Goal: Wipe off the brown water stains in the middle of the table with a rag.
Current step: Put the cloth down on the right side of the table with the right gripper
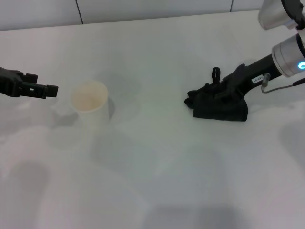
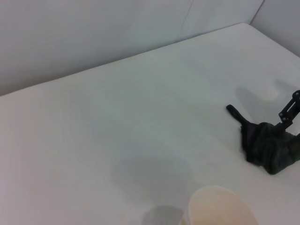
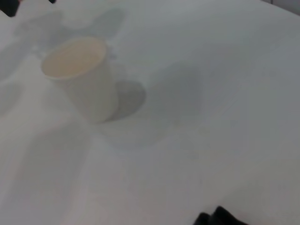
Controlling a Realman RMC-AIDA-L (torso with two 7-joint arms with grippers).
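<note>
Spreading across every view, the white table (image 1: pixel 157 162) shows only faint grey shadows in its middle; no brown water stains can be made out on it, so their spot cannot be told. Right arm (image 1: pixel 286 55) comes in from the far right side, its dark wrist section sloping down to the right gripper (image 1: pixel 214 90), which sits low on the tabletop and pressed into the rag (image 1: pixel 221 106). Rag is a bunched black cloth lying flat on the table, directly under and around the right fingers, the cloth's own loop sticking up on its far side; the left wrist view shows the same, the loop poking out just beside the cloth (image 2: pixel 272 152). Fingers look clamped on the rag, cloth gathered between them. White paper cup (image 1: pixel 90 102) stands upright, mouth open, well apart from the rag and the right fingers, just beside the left fingertips. Left gripper (image 1: pixel 50 89) hovers at the left edge, pointing at the cup without touching; fingers are wide open, though the view is side-on
</note>
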